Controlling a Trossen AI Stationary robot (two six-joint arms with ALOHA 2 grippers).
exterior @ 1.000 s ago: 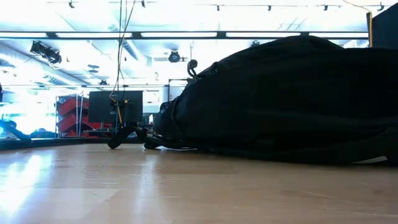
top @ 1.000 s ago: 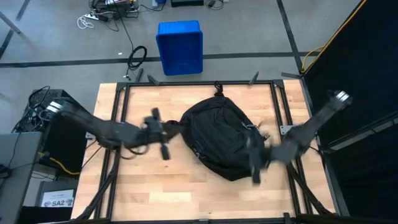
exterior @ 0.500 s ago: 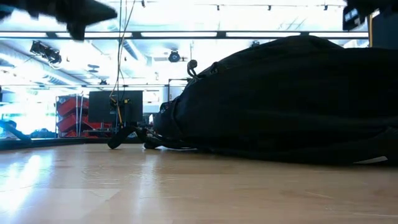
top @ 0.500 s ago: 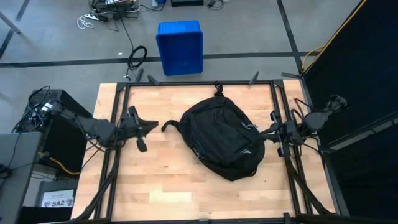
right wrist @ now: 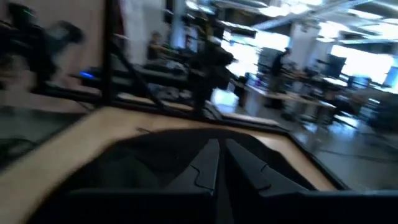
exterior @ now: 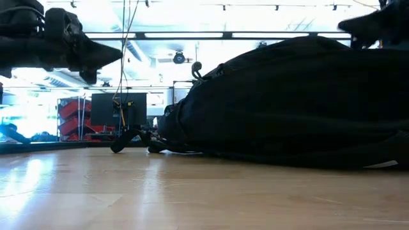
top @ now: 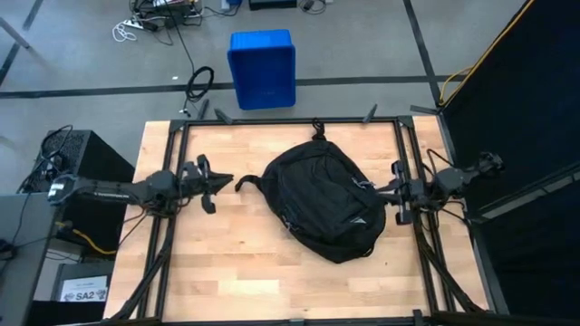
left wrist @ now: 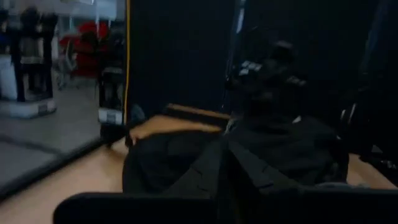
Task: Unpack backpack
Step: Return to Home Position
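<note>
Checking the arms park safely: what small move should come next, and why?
Probably draw both arms a little outward to their rest poses: the left gripper and right gripper are shut and empty, and the backpack lies between them, so nothing needs grasping.

Left arm low and level at left side, left gripper [top: 220,180] pointing right, fingers together. Right arm at right side, right gripper [top: 379,190] pointing left, fingers together.

Left tool [top: 220,180] and right tool [top: 387,191] have withdrawn from the backpack [top: 322,204] to the table [top: 272,272] edges, seemingly clear of it.
</note>
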